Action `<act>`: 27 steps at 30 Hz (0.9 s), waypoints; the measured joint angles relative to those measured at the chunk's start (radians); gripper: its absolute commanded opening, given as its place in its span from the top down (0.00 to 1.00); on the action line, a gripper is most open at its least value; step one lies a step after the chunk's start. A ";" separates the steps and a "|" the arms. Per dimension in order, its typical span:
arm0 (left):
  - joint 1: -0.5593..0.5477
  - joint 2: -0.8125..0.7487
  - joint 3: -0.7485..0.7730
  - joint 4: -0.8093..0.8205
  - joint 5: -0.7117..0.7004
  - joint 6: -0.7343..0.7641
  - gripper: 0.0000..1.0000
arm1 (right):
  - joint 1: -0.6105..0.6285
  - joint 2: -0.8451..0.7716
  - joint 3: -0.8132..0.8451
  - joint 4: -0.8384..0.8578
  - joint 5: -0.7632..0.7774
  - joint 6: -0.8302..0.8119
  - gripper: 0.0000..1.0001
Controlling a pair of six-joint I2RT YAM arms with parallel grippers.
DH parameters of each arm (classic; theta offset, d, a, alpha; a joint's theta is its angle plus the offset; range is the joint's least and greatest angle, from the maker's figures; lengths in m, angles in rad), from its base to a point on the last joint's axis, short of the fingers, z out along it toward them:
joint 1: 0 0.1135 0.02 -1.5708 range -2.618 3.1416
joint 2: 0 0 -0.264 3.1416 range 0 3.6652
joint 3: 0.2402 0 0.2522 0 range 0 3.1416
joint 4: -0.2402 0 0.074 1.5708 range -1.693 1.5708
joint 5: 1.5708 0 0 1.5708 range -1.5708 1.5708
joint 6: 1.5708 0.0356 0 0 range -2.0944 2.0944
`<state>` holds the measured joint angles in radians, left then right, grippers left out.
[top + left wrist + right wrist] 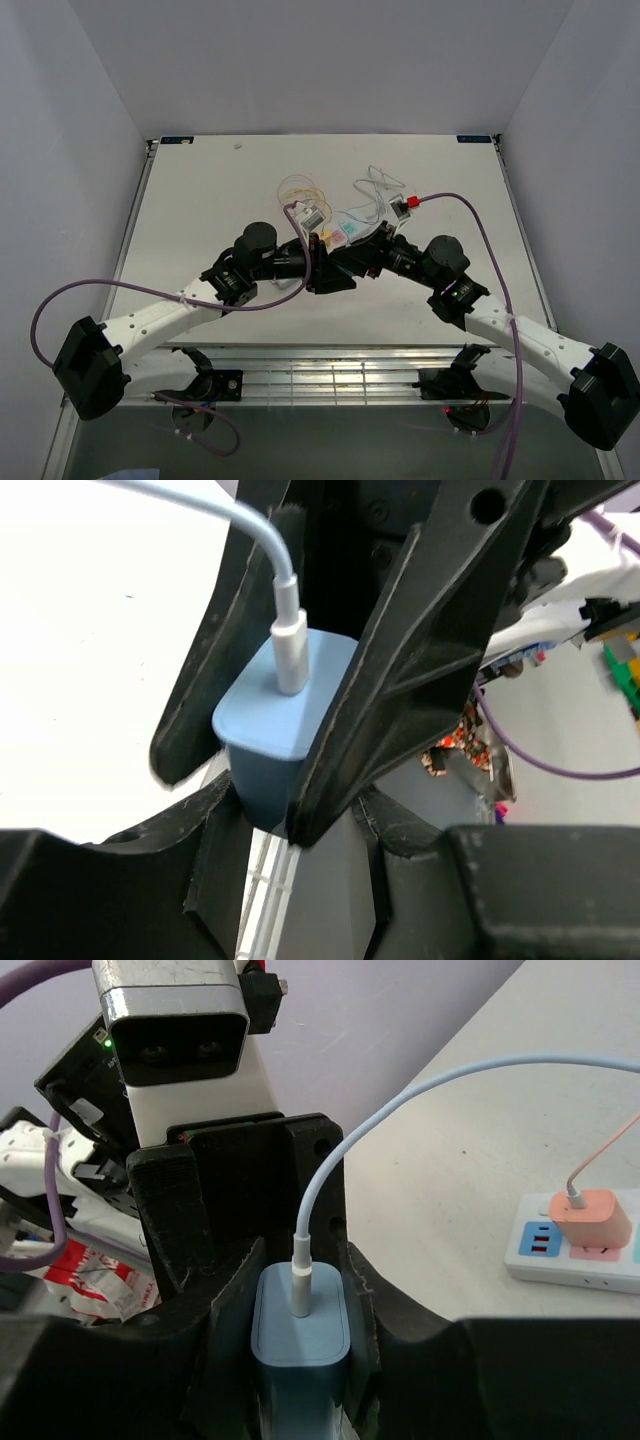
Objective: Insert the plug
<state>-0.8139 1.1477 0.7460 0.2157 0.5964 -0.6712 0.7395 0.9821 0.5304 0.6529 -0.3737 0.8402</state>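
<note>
A blue charger plug (300,1330) with a pale cable (400,1090) is clamped upright between the fingers of my right gripper (298,1272). In the left wrist view the same plug (262,715) sits between the right gripper's fingers (400,650). Its lower end is held between the jaws of my left gripper (300,845). From above, both grippers (332,266) meet tip to tip at mid-table and hide the plug. The white power strip (575,1255) lies beyond, with a pink charger (590,1215) plugged in.
In the top view the power strip (346,233) lies just behind the grippers, with loops of yellow cable (298,188) and white cable (376,183). The metal rail (320,380) runs along the near edge.
</note>
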 measured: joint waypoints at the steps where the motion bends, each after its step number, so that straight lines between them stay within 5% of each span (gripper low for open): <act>1: 0.000 -0.005 -0.003 -0.006 0.006 0.012 1.00 | 0.003 -0.023 0.011 -0.048 0.000 -0.029 0.52; 6: 0.024 -0.064 -0.012 -0.060 -0.026 0.054 1.00 | -0.008 -0.117 0.019 -0.207 0.010 -0.121 0.43; 9: 0.029 -0.088 -0.013 -0.074 -0.040 0.072 1.00 | -0.008 -0.143 0.019 -0.248 0.003 -0.136 0.46; 22: 0.031 -0.098 -0.029 -0.105 0.024 0.159 1.00 | -0.013 -0.071 0.031 -0.226 -0.076 -0.132 0.40; 27: 0.030 -0.125 -0.048 -0.119 0.031 0.180 1.00 | -0.021 -0.064 0.032 -0.201 -0.109 -0.117 0.53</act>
<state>-0.7837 1.0229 0.6983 0.0971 0.6273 -0.4911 0.7181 0.9180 0.5629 0.4519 -0.4824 0.7235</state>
